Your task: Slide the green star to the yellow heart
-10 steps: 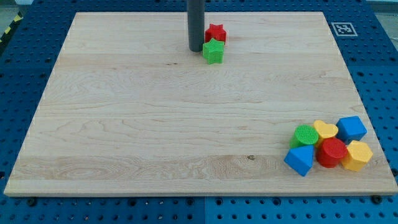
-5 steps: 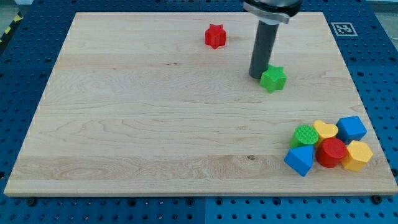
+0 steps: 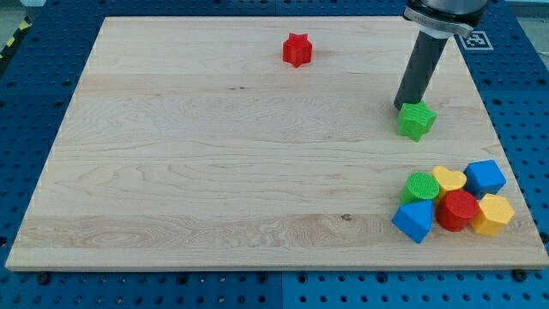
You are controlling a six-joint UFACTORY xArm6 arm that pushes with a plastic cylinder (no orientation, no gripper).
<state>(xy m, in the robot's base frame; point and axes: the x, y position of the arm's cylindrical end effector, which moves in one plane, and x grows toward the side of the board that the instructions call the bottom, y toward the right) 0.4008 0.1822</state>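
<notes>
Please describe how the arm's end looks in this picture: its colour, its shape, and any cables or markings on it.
It ends in a straight, round, dark grey rod; my tip is cut flat and plain. At the view's top the rod enters a wider collar with a pale metallic rim and a black part above. No cables or markings show on it. The rest of the arm is out of view.

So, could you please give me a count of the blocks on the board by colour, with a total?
Red: 2, the red star and the red cylinder.
Green: 2, the green star and the green cylinder.
Yellow: 2, the yellow heart and the yellow hexagon.
Blue: 2, the blue cube and the blue triangle.
Total: 8 blocks.
</notes>
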